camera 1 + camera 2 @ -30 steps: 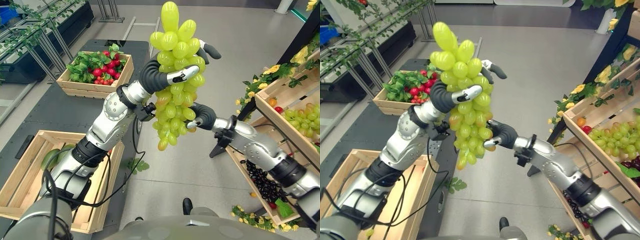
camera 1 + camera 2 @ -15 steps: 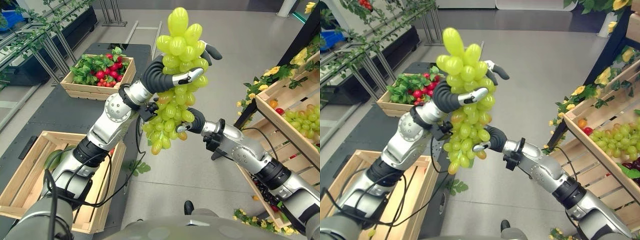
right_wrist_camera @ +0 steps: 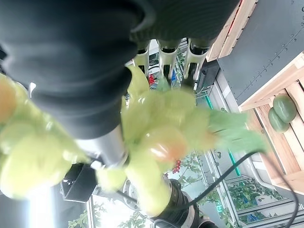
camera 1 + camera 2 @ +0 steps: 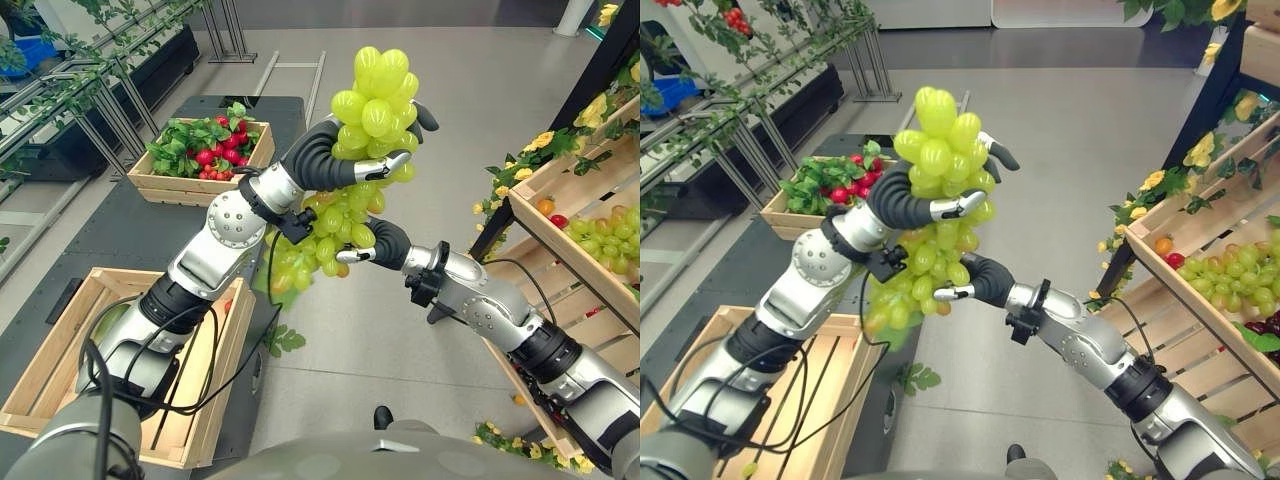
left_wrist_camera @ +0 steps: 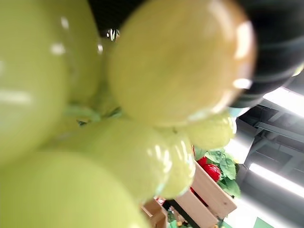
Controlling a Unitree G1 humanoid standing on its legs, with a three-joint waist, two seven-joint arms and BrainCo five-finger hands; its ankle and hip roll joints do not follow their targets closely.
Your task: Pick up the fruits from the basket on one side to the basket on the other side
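Grey floor between crates. Your left hand (image 4: 385, 165) and right hand (image 4: 358, 250) both curl round the green grape bunch (image 4: 352, 190), held in mid-air between the shelf basket (image 4: 590, 215) and the crate on the dark cart. Transfer seems about halfway; lowering and release remain.

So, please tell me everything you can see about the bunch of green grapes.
The bunch of green grapes is large, of glossy, plastic-looking yellow-green berries, a few tinged orange. It is held in the air above the floor, its length running upward. The left robot hand curls around its upper part, and the right robot hand grips its lower part.
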